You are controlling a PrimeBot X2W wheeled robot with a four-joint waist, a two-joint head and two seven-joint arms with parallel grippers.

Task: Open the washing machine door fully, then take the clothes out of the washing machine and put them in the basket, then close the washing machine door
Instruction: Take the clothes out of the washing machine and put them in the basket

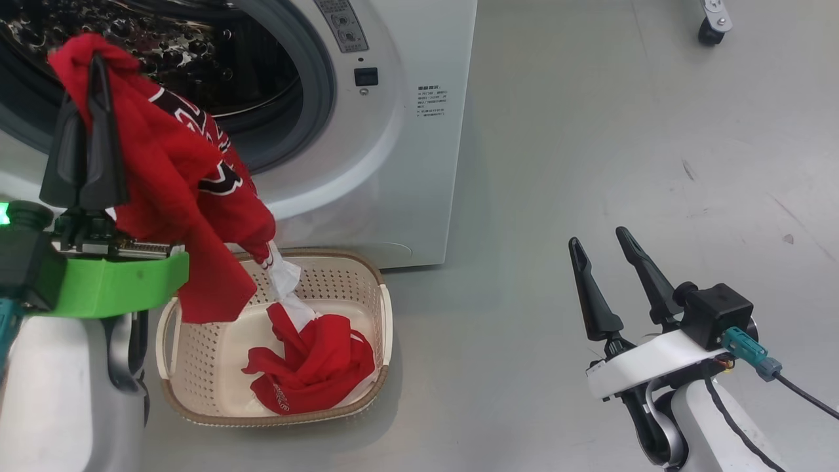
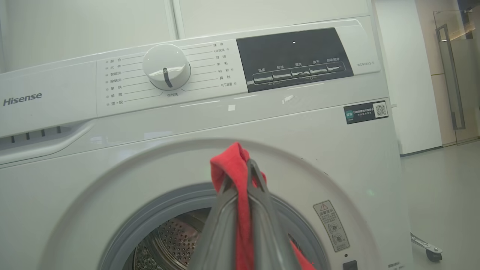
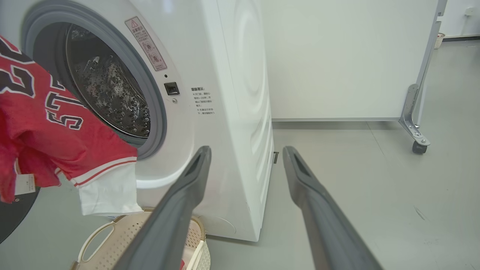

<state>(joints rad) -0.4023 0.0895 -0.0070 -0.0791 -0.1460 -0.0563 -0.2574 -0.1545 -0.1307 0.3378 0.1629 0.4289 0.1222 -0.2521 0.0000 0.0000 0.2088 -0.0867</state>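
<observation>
Upper left, the left gripper (image 1: 98,62) dangles the red jersey (image 1: 170,177), jaws clenched, over the basket (image 1: 387,314) for dropping. Lower right, the right gripper (image 1: 596,237) idles, jaws released.

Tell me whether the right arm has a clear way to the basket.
Probably yes: the right gripper is open and empty, and bare floor lies between it and the basket. The red jersey hanging from the left gripper crowds only its left side.
</observation>
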